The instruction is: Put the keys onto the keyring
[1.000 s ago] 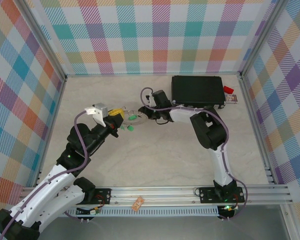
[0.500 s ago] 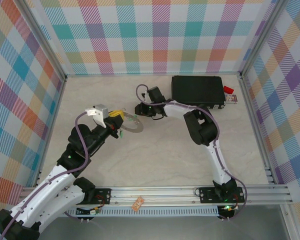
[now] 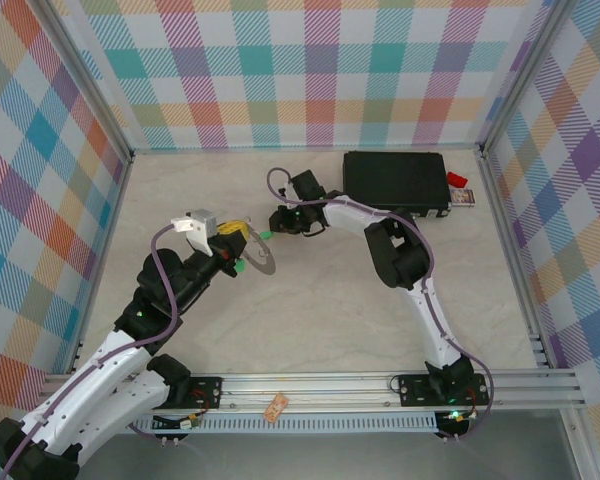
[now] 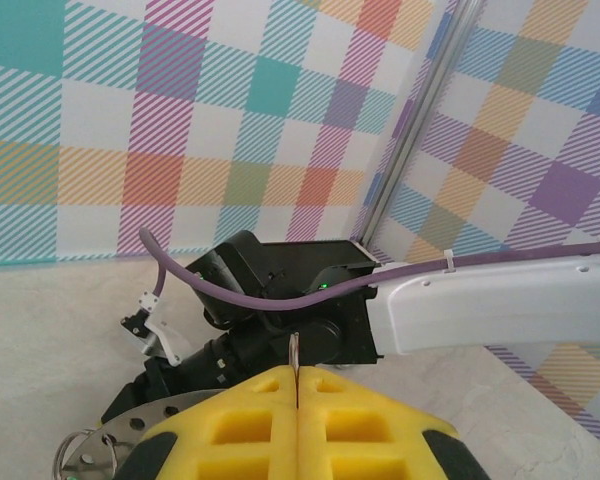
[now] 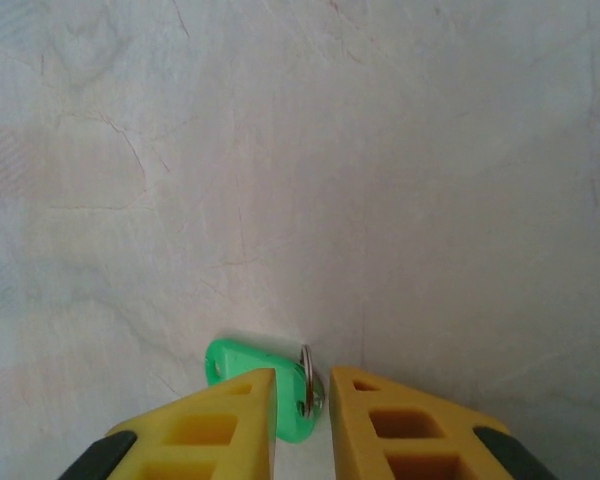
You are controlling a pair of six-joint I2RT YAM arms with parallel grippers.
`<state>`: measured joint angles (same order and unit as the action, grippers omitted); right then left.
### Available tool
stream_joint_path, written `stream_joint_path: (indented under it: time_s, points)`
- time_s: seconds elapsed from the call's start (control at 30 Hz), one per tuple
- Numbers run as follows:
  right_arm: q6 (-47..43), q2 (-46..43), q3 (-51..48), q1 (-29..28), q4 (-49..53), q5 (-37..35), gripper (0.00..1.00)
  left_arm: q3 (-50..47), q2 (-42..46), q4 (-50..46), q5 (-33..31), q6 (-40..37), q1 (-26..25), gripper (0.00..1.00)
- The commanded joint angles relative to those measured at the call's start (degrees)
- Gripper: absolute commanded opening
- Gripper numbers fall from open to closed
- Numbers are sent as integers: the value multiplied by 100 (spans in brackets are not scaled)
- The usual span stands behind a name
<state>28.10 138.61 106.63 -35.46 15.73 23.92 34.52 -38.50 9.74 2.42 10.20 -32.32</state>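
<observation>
Plaid walls enclose a pale marbled table [image 3: 310, 300]. The keyring [image 3: 261, 254] is left of centre, its edge pinched between the pressed-together fingers of the left gripper [image 4: 296, 385]. A green key [image 5: 238, 362] lies just beyond the ring's far edge, its small loop in the narrow gap of the slightly parted right gripper [image 5: 302, 388]. A second key [image 3: 237, 266] sits at the ring's near-left side. A black case [image 3: 395, 180] lies far right.

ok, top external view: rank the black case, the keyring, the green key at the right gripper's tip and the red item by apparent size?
1. black case, clearly largest.
2. keyring, well smaller than the case.
3. green key and red item: both tiny specks, too alike to rank.
</observation>
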Motion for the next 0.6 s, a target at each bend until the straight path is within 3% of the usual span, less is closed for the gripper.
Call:
stream_joint_path:
  time_s: [0.0,0.2,0.27,0.57]
  points:
    - [-128,138,216,-44,300,135,21,1,71,283,-14,-33,66,0]
    - [-173,139,293,-44,395,115,10,2,90,245,5,-37,59,0]
    - [-197,19,158,-44,296,113,0,-3,114,239,0,-35,60,0]
    - [-198,-1452,-1786,-40,-427,-162,0,2,146,234,74,-28,67,0]
